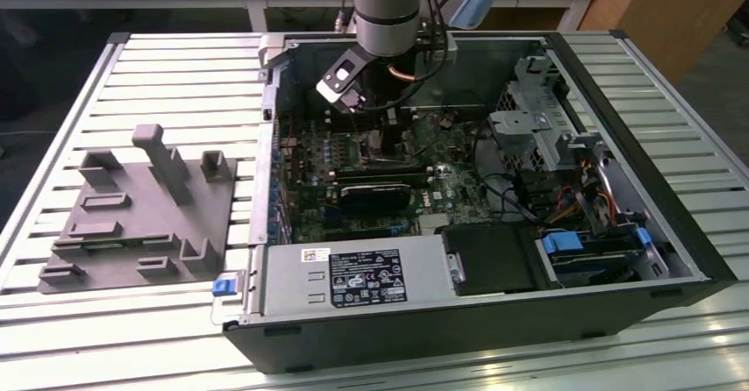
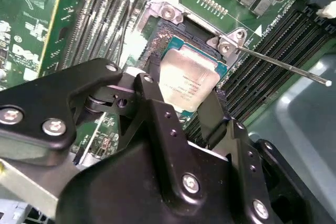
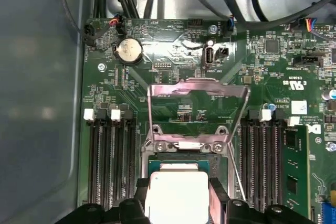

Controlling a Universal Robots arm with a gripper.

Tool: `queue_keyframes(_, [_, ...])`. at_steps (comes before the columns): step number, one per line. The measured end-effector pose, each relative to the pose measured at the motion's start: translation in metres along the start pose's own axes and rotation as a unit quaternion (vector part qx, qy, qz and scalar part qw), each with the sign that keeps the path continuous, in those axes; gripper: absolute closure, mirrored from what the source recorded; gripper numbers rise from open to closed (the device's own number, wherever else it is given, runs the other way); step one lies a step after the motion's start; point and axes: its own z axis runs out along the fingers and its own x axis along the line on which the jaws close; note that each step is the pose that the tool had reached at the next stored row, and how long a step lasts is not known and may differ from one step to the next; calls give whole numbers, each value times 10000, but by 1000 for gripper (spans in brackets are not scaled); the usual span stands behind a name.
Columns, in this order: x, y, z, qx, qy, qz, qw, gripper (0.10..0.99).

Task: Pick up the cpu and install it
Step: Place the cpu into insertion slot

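Two fingers [image 2: 152,100] pinch the cpu [image 2: 190,80] over the open socket [image 2: 164,34]; seemingly tilted, it could seat crooked and jam.

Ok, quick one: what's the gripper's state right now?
The gripper is closed on the cpu, holding it at the open socket.

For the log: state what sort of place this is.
Probably a robotics lab or workshop: an open computer case lies on a slatted metal table beside a grey fixture plate, and the gripper holds the cpu over its motherboard.
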Motion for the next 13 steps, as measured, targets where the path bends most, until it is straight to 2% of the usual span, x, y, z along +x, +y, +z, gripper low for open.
queue_keyframes(1, [1,-1,-3,1,2,0,10000,553])
queue_keyframes(6, [-10,-7,-70,0,74,5,10000,553])
queue_keyframes(8, [-11,-7,-69,-1,76,5,10000,553])
queue_keyframes(13, [-74,-7,-69,1,74,5,10000,553])
